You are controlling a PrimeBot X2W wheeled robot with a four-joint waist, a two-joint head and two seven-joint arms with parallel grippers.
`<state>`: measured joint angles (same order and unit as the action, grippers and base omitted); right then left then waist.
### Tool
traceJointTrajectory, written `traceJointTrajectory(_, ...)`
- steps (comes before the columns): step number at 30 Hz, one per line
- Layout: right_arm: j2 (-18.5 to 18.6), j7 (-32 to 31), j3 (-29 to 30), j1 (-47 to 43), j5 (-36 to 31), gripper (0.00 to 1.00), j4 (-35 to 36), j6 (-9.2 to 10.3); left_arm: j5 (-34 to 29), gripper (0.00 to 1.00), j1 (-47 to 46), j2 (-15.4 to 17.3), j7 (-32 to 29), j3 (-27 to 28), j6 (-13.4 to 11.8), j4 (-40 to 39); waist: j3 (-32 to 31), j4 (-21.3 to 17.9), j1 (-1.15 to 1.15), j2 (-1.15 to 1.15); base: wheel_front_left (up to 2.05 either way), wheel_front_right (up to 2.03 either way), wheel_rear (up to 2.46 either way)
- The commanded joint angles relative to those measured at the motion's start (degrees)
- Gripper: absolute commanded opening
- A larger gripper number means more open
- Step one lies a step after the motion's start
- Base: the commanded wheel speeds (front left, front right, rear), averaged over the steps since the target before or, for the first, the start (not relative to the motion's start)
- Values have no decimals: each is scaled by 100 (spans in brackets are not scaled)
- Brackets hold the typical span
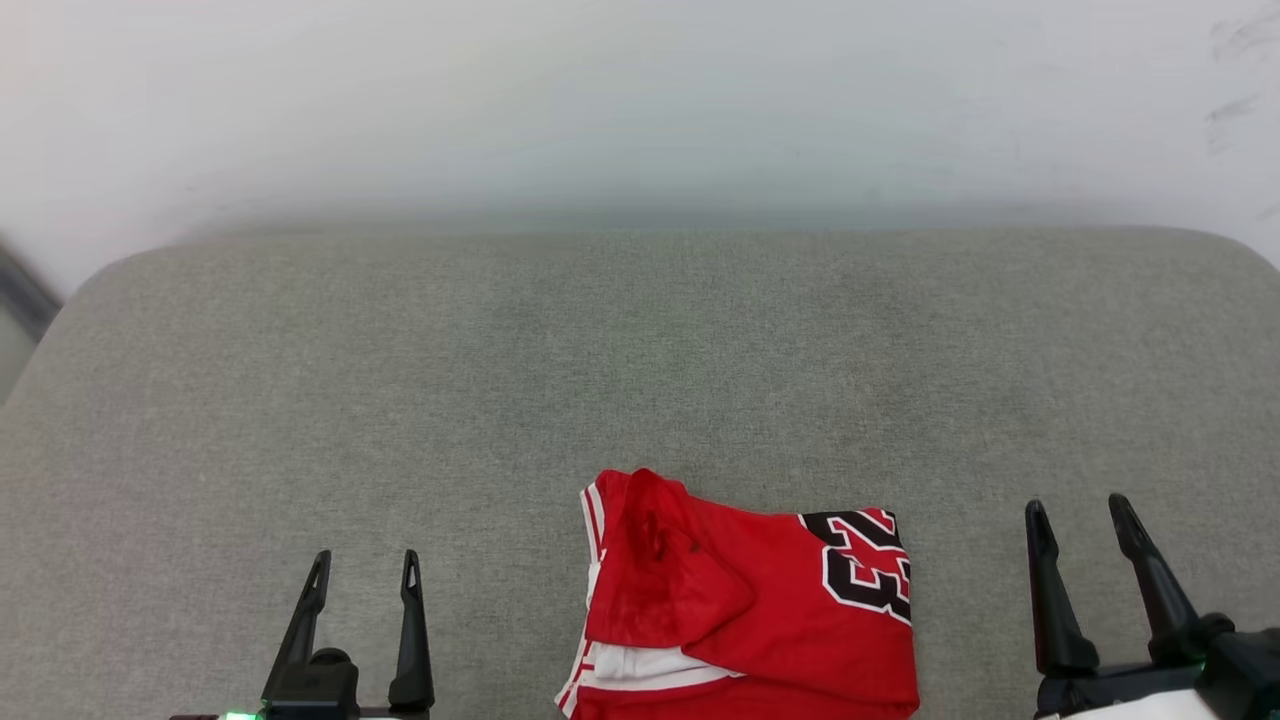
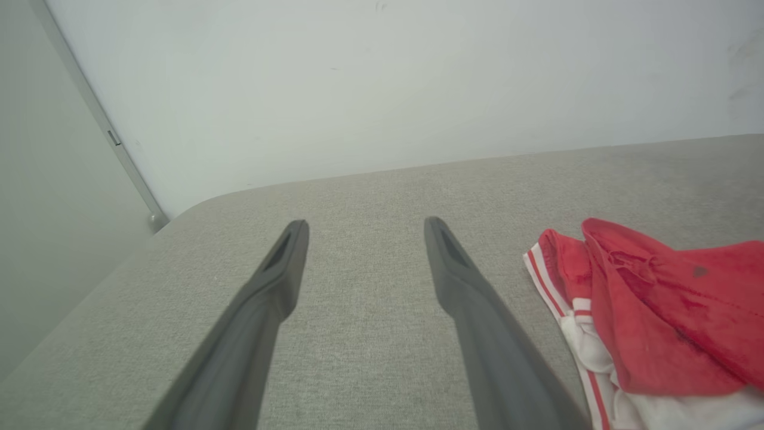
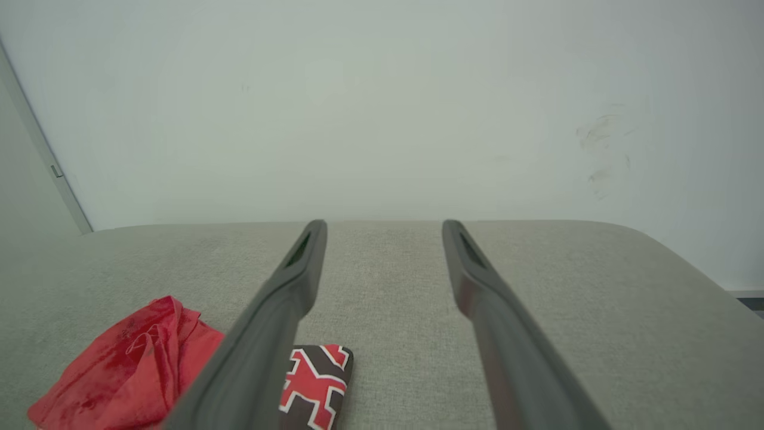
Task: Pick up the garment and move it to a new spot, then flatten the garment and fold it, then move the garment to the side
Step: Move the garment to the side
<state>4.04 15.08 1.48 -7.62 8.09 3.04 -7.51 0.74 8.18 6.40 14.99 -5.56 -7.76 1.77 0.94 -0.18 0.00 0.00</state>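
The garment (image 1: 750, 610), a red jersey with white sleeve fabric and striped trim, lies as a compact, loosely folded bundle at the near edge of the grey padded surface (image 1: 640, 350), its nearest part cut off by the bottom of the head view. Its visible long axis runs left to right across the robot's front. The striped trim and white layer face the robot's left, and the black numerals sit turned on their side at the far right corner. A rumpled red flap lies over the left half. The bundle rests between the two tools, apart from both. The left gripper (image 1: 366, 556) hovers to its left, fingers spread wide and holding nothing. The right gripper (image 1: 1078, 503) hovers to its right, likewise wide open and empty, and appears marginally the nearer. Both point away from the robot, parallel to the bundle's short sides. Judged from the folded state, a sideways shift would start with either gripper turning inward toward its facing edge
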Motion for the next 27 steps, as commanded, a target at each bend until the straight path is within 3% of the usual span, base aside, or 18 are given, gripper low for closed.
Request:
traceJointTrajectory(1,-42,9,22,-115,2,100,31,5,11,100,67,-26,26,7,-12,-31,-16,16,0,0,0,0,0)
traceJointTrajectory(8,-111,9,4,-306,0,100,62,5,20,100,97,-50,26,28,18,-54,-43,48,0,0,0,0,0)
traceJointTrajectory(13,-51,9,9,146,-113,100,271,5,11,100,106,-64,26,34,24,-68,-32,63,0,0,0,0,0)
traceJointTrajectory(16,162,9,73,574,-128,100,438,6,14,100,95,-70,26,52,31,-83,4,69,0,0,0,0,0)
traceJointTrajectory(21,859,-90,-312,1567,-64,100,548,5,9,100,6,-80,26,50,61,-82,89,111,0,0,0,0,0)
traceJointTrajectory(24,1298,-688,-659,2163,198,100,498,5,3,100,-40,-84,26,45,82,-85,149,154,0,0,0,0,0)
traceJointTrajectory(27,1753,-1748,-990,2582,664,100,360,5,-5,100,-65,-99,26,35,96,-89,204,190,0,0,0,0,0)
